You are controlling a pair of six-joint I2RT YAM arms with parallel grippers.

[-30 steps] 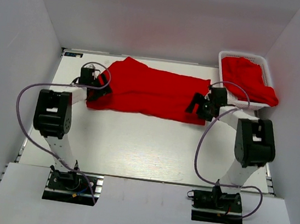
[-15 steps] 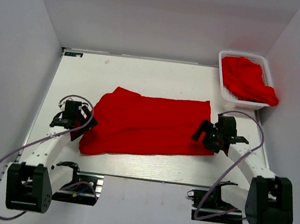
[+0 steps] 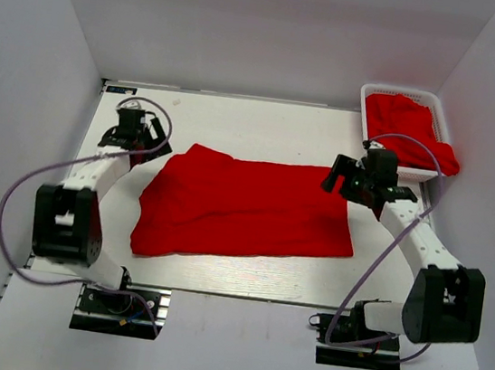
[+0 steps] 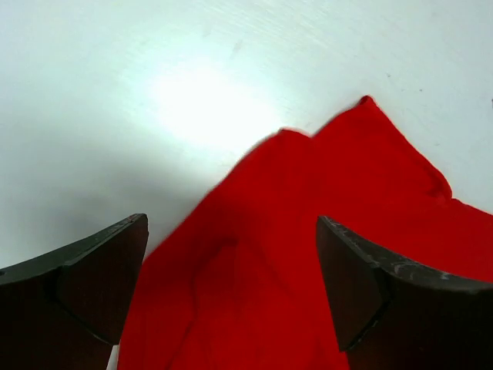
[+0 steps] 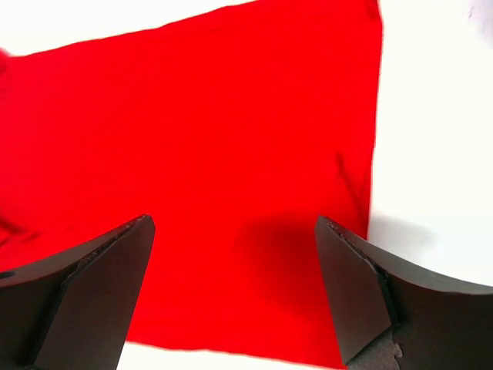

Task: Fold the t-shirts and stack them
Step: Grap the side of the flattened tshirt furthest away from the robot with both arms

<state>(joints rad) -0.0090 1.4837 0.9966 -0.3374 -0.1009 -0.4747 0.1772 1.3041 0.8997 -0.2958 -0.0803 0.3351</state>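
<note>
You've let go and lifted: left gripper (image 3: 133,138) and right gripper (image 3: 358,177) gape empty above the t-shirt (image 3: 244,207), now flat mid-frame, ready for folding.

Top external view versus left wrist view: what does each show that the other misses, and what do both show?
Only the top external view shows the white basket holding a second t-shirt, the right gripper, and the whole spread t-shirt. Only the left wrist view shows up close that the left gripper is open with nothing held. Both show the spread t-shirt's left end on the table.
</note>
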